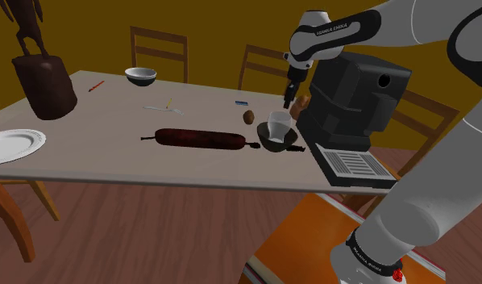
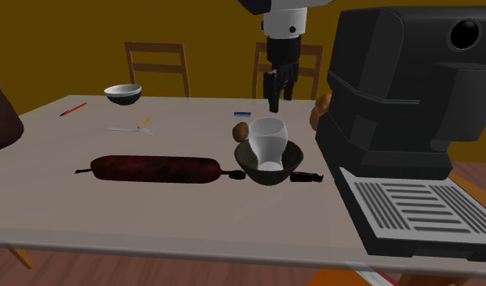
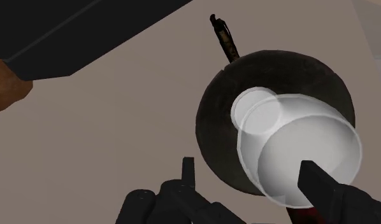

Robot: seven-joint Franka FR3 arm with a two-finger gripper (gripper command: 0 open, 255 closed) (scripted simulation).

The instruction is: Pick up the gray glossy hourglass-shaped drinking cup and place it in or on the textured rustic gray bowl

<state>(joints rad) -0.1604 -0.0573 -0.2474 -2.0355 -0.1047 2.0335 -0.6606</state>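
Cup (image 2: 267, 140) sits in bowl (image 2: 292, 166). Gripper (image 2: 275, 104) above bowl, fingers apart, empty. Cup judged light, stiff, slick; narrow waist possibly the best hold.

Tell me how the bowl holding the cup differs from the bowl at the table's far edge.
The near bowl is dark inside and out; the far bowl has a pale inside. The near bowl holds an upright cup; the far bowl looks empty. Both are round and sit upright on the table.
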